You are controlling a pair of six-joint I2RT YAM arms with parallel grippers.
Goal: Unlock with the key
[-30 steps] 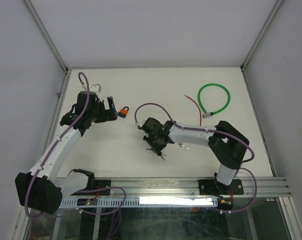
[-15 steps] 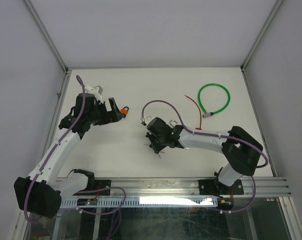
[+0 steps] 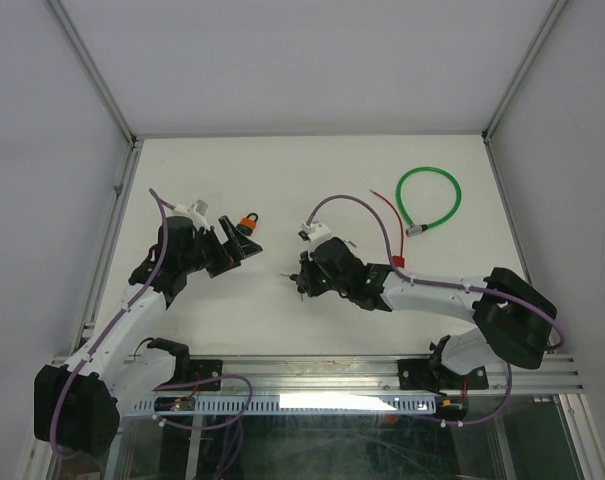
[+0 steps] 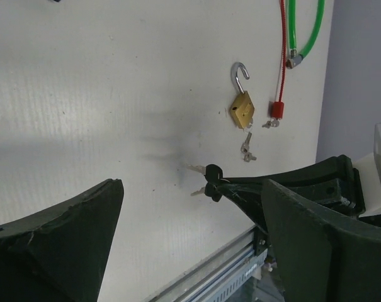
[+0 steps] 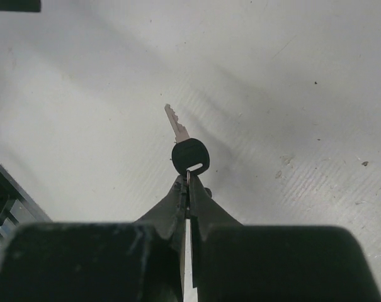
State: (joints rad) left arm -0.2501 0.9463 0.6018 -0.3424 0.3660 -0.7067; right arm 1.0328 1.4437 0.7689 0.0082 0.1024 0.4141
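The right claw (image 5: 187,187) is pinched shut on a black-headed key (image 5: 190,155), gripped at the head end with the blade pointing away over the white surface (image 3: 312,180), off to the right of the orange padlock (image 3: 248,222). The left claw (image 3: 238,240) gapes wide, holding nothing, just beside that padlock. Farther right of the orange padlock lie a brass padlock (image 4: 242,108), its shackle open, and a green cable lock (image 3: 429,198).

Orange padlock (image 3: 247,222) by the left jaws; green cable loop (image 3: 429,198) far right on white table (image 3: 282,170).
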